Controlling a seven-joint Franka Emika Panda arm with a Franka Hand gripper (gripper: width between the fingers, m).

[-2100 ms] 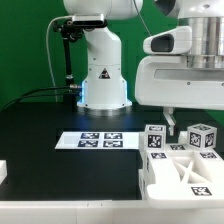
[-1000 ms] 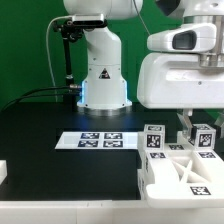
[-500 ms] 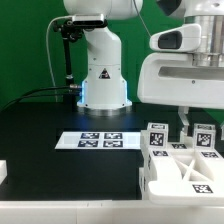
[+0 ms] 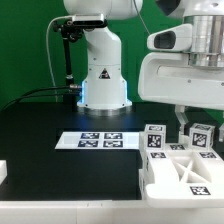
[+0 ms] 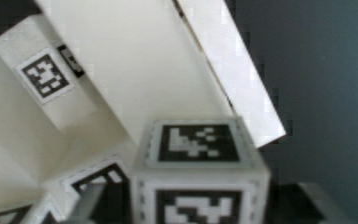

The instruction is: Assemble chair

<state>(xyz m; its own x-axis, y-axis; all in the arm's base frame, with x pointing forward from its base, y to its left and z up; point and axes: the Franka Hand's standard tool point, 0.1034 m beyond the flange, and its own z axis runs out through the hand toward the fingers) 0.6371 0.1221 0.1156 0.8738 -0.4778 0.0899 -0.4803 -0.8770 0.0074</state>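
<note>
At the exterior view's left edge, a small white part (image 4: 3, 171) is lying on the black table (image 4: 60, 180), well apart from everything else. Toward the centre, the marker board (image 4: 102, 141) is lying flat on the table in front of the arm's base (image 4: 103, 75). At the exterior view's right, the chair parts (image 4: 180, 172) are sitting grouped together: a slotted panel (image 4: 190, 178) is lying flat at the front, and two tagged posts are standing upright behind it, one post (image 4: 155, 139) nearer the centre and the other post (image 4: 203, 138) near the right edge. The gripper (image 4: 186, 120) is hanging just above the parts, between the two posts and closer to the right one; whether the jaws are open or closed cannot be determined. In the wrist view, a tagged post (image 5: 199, 180) is filling the foreground, with slanted white bars (image 5: 149, 70) lying beyond it over the dark table.
</note>
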